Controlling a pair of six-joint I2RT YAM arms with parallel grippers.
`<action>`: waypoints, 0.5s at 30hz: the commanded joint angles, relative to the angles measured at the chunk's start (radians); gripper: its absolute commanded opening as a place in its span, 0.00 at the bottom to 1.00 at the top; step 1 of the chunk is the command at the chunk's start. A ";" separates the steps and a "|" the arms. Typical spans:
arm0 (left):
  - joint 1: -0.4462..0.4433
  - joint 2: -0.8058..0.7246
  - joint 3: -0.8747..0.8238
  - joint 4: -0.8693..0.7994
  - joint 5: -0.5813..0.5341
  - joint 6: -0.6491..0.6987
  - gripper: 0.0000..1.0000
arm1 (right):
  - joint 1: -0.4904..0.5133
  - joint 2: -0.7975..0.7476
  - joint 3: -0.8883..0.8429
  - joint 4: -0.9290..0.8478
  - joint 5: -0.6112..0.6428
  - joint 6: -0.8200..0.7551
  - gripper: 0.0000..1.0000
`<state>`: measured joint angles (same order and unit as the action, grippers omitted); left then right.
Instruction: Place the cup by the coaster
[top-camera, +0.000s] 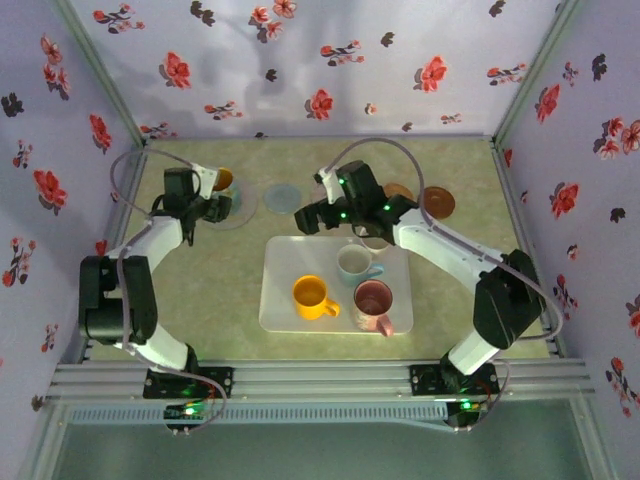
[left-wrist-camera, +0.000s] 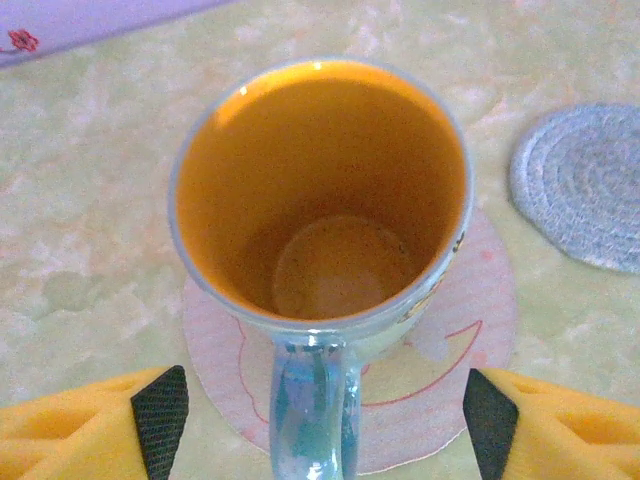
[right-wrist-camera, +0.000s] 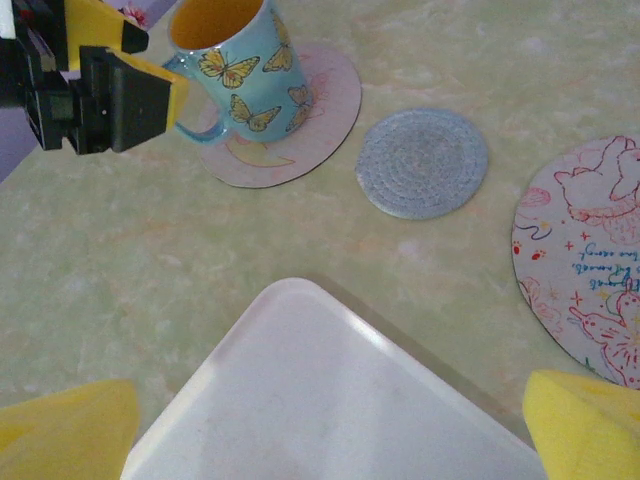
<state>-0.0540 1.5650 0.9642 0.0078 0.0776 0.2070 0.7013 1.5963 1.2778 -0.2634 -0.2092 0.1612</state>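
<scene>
A blue butterfly cup (left-wrist-camera: 320, 200) with an orange inside stands upright on a round pink coaster (left-wrist-camera: 470, 330) at the table's back left (top-camera: 222, 179). My left gripper (left-wrist-camera: 325, 425) is open, its two black pads spread wide on either side of the cup's handle and clear of it. From the right wrist view the cup (right-wrist-camera: 245, 70) sits on that coaster (right-wrist-camera: 320, 110) with the left gripper (right-wrist-camera: 130, 95) beside its handle. My right gripper (right-wrist-camera: 325, 430) is open and holds nothing, hanging over the far left corner of the white tray (right-wrist-camera: 320, 400).
A grey woven coaster (right-wrist-camera: 422, 162) lies just right of the pink one, and a drawn pink coaster (right-wrist-camera: 590, 270) further right. The tray (top-camera: 290, 310) carries a yellow cup (top-camera: 311, 296), a white cup (top-camera: 354, 264) and a pink cup (top-camera: 373, 302). Patterned walls enclose three sides.
</scene>
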 joint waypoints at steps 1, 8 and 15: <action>0.008 -0.059 -0.013 0.037 -0.013 -0.015 0.92 | 0.015 -0.043 -0.014 -0.026 0.017 -0.038 1.00; 0.008 -0.151 0.015 -0.028 0.023 -0.004 1.00 | 0.028 -0.102 -0.015 -0.086 0.042 -0.083 1.00; 0.008 -0.253 0.065 -0.137 0.113 0.001 1.00 | 0.030 -0.190 -0.038 -0.184 0.061 -0.142 1.00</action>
<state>-0.0540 1.3594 0.9806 -0.0681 0.1318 0.1967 0.7223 1.4487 1.2621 -0.3828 -0.1776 0.0689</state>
